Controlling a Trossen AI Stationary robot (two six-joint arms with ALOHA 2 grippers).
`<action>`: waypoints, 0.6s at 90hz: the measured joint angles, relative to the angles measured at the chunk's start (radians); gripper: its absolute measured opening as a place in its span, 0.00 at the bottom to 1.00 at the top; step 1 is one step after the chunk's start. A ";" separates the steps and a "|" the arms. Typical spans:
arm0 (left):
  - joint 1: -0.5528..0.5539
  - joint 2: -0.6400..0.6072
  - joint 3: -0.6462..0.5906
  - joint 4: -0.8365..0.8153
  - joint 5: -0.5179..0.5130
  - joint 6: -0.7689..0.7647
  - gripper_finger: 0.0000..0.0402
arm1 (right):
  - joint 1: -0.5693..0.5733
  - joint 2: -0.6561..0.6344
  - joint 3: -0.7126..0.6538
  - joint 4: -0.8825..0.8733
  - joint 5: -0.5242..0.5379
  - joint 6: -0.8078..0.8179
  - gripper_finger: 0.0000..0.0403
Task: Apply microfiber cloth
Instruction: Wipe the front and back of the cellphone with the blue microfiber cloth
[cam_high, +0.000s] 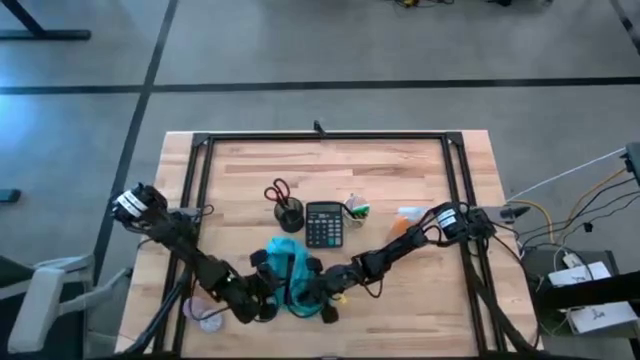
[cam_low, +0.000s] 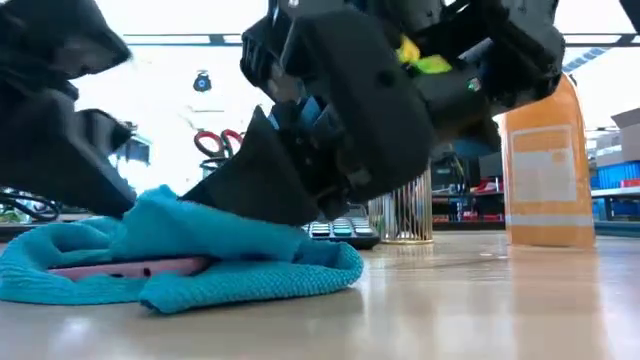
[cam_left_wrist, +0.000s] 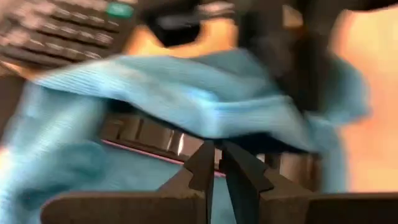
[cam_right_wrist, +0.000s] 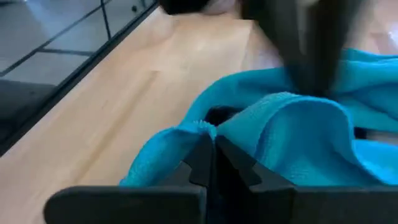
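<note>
We see both end effectors at the cloth (cam_high: 287, 262) on the desk (cam_high: 400, 170): left end effector (cam_left_wrist: 216, 163) nearly together, right end effector (cam_right_wrist: 213, 155) pinching the cloth.

- Microfiber cloth (cam_low: 200, 255): soft turquoise fabric, matt, finely ribbed weave seen close in the left wrist view; bunched in folds.
- Table (cam_high: 400, 170): pale wood planks, grain visible, smooth with a faint sheen in the low view.
- Spray bottle (cam_low: 548, 165), right of low frame: orange plastic, semi-gloss, pale label.
- Cup (cam_low: 405, 210), centre of low frame: ribbed, shiny, metallic-looking.
- Calculator (cam_high: 323, 224): black plastic, matt.
- Left gripper (cam_left_wrist: 216, 163) and right gripper (cam_right_wrist: 209, 155): dark, matt fingers.
</note>
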 joint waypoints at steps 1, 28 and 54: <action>-0.006 0.000 0.000 0.002 0.001 -0.004 0.05 | -0.003 0.000 0.000 0.000 0.004 0.000 0.00; -0.078 0.008 0.032 0.083 -0.081 -0.029 0.05 | -0.096 0.001 0.002 -0.028 0.054 -0.013 0.00; -0.060 0.138 0.030 0.205 -0.095 -0.023 0.05 | -0.158 0.001 0.002 -0.047 0.153 -0.003 0.00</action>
